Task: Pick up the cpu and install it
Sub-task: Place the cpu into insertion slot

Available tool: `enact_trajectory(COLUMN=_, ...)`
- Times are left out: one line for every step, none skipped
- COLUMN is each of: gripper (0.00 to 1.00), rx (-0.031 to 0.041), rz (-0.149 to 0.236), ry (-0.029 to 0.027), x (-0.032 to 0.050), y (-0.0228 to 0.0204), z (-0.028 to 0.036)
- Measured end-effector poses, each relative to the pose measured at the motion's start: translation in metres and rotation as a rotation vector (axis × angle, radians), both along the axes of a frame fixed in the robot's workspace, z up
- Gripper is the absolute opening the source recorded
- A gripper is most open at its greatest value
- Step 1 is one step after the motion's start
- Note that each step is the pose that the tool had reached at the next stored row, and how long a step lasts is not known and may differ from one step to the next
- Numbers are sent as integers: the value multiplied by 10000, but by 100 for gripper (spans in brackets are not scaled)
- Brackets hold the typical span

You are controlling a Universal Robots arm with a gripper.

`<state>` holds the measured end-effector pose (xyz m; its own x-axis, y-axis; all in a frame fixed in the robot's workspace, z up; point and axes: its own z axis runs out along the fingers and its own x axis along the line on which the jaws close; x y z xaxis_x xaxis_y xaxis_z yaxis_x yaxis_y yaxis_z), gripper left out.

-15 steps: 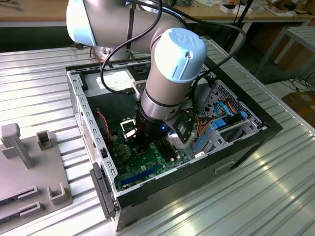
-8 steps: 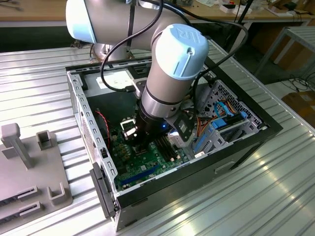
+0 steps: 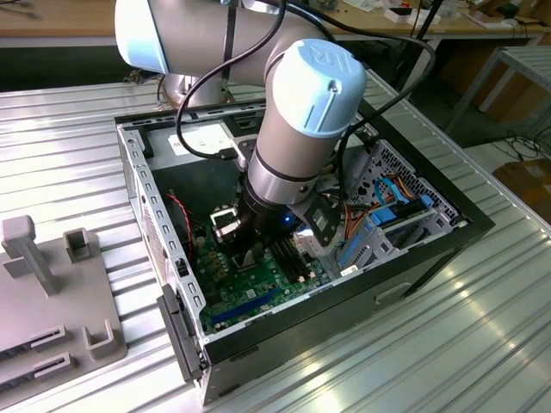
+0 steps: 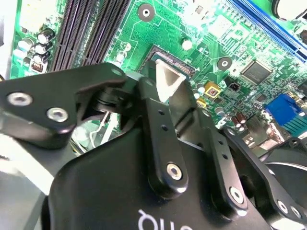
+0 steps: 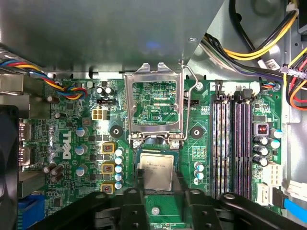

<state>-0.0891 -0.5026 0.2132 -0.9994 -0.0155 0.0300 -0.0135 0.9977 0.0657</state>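
The ribbed metal worktop (image 3: 482, 344) carries an open computer case (image 3: 344, 292), with a grey parts tray (image 3: 52, 292) lying on it at the exterior view's left. The arm (image 3: 301, 112) reaches down into the case from above, its wrist low over the green board (image 3: 258, 288).

In the first wrist view, the socket's silver hold-down frame (image 5: 128, 105) stands swung up and open, with its wire lever (image 5: 194, 79) lifted beside it. The black socket (image 5: 154, 151) sits just below the frame's hinge, between a row of small capacitors and the memory slots (image 5: 230, 143).

The jaws are closed to the width of the cpu (image 5: 156, 170) and grip it, one dark finger against each of two opposite edges. It lies flat and face up, squarely over the socket. The second wrist view shows the same hold from behind. The pale chip (image 4: 169, 79) pokes out past the black fingers (image 4: 153, 105), with the socket's dark rim (image 4: 165, 53) directly beyond it.

My reading is that the pickup is done and the chip has been carried to its place. The pictures do not settle whether it is fully seated or a hair above the contacts. The jaws have not let go, and the frame and lever are not yet closed over the chip, so the install is well along but unfinished.
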Motion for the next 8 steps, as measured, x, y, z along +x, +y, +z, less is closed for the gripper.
enact_trajectory(gripper=46, rx=-1, rz=0, ry=-1, x=0, y=0, z=0)
enact_trajectory(gripper=46, rx=-2, rz=0, ry=0, x=0, y=2, z=0)
enact_trajectory(gripper=46, rx=-6, rz=-3, ry=0, x=-1, y=11, z=1)
enact_trajectory(gripper=46, rx=-3, rz=-23, ry=-1, x=0, y=40, z=0)
enact_trajectory(gripper=46, rx=-3, rz=-37, ry=-1, x=0, y=52, z=0)
enact_trajectory(gripper=46, rx=-2, rz=-59, ry=-1, x=-2, y=62, z=-3)
enact_trajectory(gripper=46, rx=0, rz=-98, ry=-2, x=-5, y=66, z=-11)
enact_trajectory(gripper=46, rx=-1, rz=-178, ry=-1, x=-7, y=68, z=-20)
